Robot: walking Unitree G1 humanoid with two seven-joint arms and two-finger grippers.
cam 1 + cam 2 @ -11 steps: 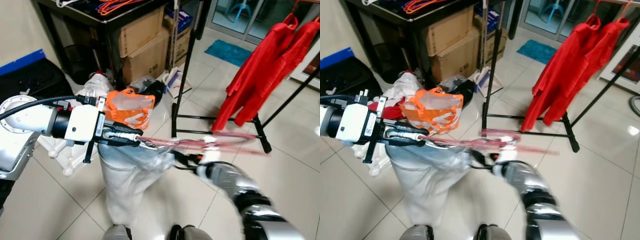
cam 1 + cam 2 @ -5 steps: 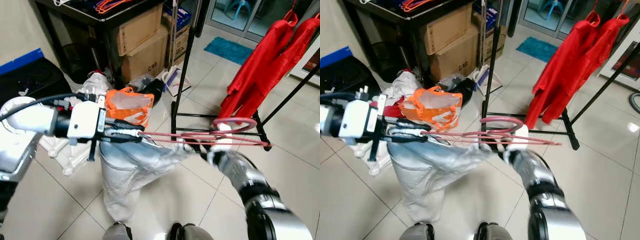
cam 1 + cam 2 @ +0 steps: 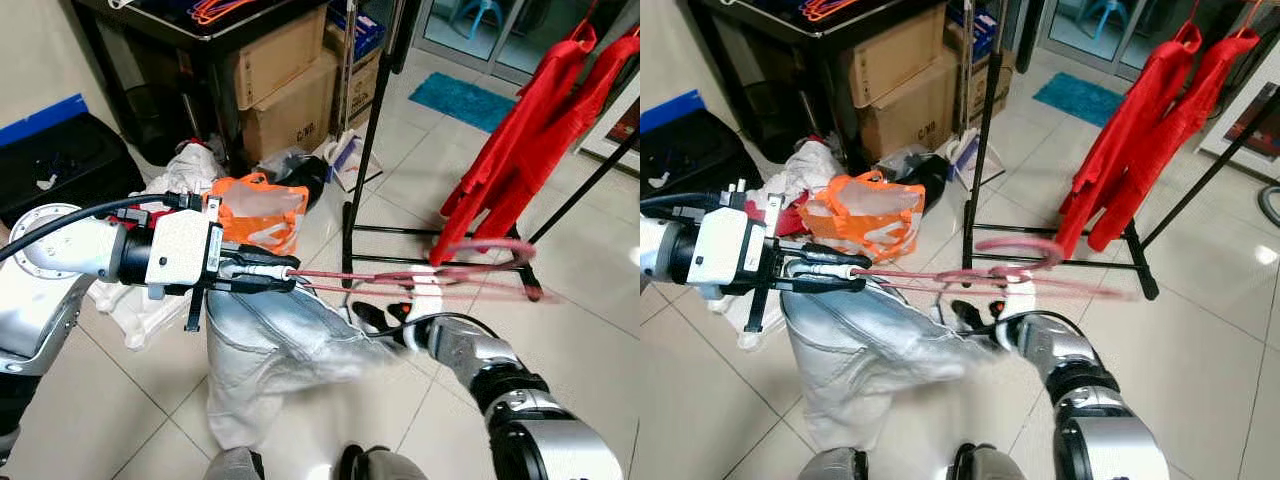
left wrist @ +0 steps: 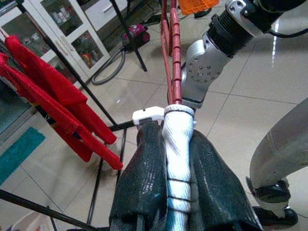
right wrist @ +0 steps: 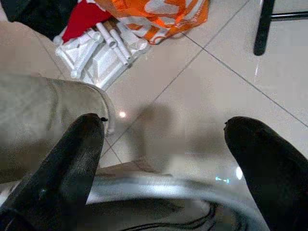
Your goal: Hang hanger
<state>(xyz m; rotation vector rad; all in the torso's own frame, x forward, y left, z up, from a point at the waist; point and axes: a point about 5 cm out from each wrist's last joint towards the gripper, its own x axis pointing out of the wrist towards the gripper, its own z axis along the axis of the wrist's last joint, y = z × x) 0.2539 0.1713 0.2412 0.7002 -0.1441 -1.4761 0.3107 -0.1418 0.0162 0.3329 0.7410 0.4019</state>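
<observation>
Left eye view: left gripper [image 3: 285,275] clamps one end of the pink hanger [image 3: 420,272], held level above the tiled floor [image 3: 130,400] with grey trousers [image 3: 270,350] draped under it. Right gripper [image 5: 163,159] sits just below the hanger, fingers spread, grasping nothing. Black clothes rack [image 3: 372,130] with red garments [image 3: 510,140] stands just beyond.

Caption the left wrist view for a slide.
Left gripper shut on the pink hanger, red garments hanging on the rack beyond.
</observation>
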